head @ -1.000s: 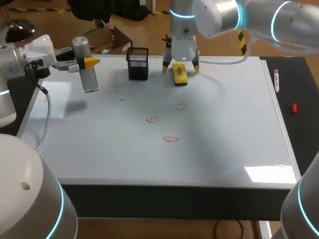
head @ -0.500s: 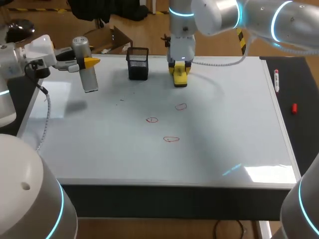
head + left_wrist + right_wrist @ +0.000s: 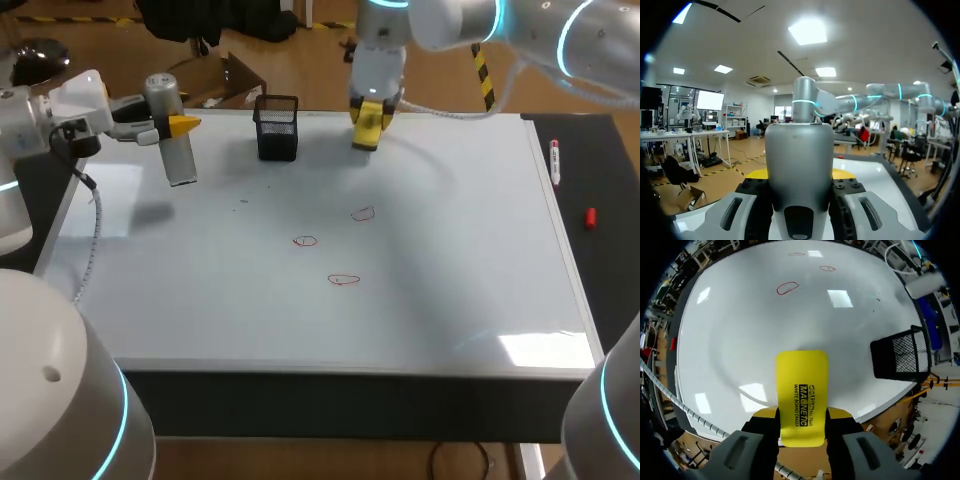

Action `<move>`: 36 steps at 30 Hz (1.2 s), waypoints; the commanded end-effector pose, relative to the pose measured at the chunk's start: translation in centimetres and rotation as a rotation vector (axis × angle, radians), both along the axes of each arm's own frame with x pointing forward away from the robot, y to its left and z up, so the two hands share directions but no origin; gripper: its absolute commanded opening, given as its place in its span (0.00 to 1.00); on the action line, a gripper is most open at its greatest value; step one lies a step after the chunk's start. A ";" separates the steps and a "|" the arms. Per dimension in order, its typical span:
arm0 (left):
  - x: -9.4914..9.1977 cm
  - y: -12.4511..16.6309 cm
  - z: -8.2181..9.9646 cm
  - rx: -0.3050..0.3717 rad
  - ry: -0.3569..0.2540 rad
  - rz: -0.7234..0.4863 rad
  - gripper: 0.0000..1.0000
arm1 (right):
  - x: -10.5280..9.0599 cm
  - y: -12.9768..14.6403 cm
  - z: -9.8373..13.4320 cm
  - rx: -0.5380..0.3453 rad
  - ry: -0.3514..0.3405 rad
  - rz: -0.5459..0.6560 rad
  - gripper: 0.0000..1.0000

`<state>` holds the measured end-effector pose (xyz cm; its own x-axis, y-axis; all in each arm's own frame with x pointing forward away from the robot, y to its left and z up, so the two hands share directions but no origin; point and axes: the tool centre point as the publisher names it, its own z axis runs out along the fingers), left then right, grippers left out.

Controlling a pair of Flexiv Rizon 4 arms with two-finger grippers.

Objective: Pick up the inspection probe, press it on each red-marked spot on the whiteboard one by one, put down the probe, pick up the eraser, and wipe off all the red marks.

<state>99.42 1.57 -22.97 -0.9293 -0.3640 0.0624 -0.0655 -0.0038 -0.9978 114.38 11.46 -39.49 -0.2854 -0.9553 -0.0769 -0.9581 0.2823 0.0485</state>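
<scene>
The inspection probe (image 3: 172, 130), a silver cylinder, hangs upright above the whiteboard's (image 3: 460, 250) far left corner. My left gripper (image 3: 170, 125) is shut on it, and the left wrist view shows the probe (image 3: 799, 160) filling the gap between the fingers. The yellow eraser (image 3: 369, 123) is held off the board near its back edge, with my right gripper (image 3: 371, 112) shut on it. In the right wrist view the eraser (image 3: 802, 390) sticks out ahead of the gripper (image 3: 802, 416). Three red marks (image 3: 363, 213) (image 3: 305, 241) (image 3: 343, 280) sit mid-board, below and ahead of the eraser.
A black mesh basket (image 3: 277, 127) stands at the back of the board, left of the eraser and close to it (image 3: 900, 357). A marker (image 3: 555, 160) and a small red cap (image 3: 591, 217) lie on the dark strip right of the board.
My right gripper closed on the eraser, which lay on the board, and lifted it up toward the back edge. The left arm and probe have not moved.
</scene>
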 end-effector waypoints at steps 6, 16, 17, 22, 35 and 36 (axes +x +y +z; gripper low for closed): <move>-0.1 -0.1 0.1 0.000 -0.003 0.005 0.00 | 1.6 -3.7 2.6 0.016 -0.016 -0.140 0.00; -0.1 -0.1 0.1 0.000 -0.003 0.005 0.00 | 2.1 -8.9 4.3 0.020 -0.032 -0.342 0.00; -0.1 -0.1 0.1 0.000 -0.003 0.005 0.00 | 2.1 -9.5 4.4 0.021 -0.035 -0.363 0.00; -0.1 -0.1 0.1 0.000 -0.003 0.005 0.00 | 1.6 -12.3 5.3 0.021 -0.051 -0.452 0.00; -0.1 -0.1 0.1 0.000 -0.003 0.005 0.00 | -2.4 -18.3 5.6 0.016 -0.040 -0.658 0.00; -0.1 -0.1 0.1 0.000 -0.003 0.005 0.00 | -2.6 -18.6 5.6 0.017 -0.043 -0.668 0.00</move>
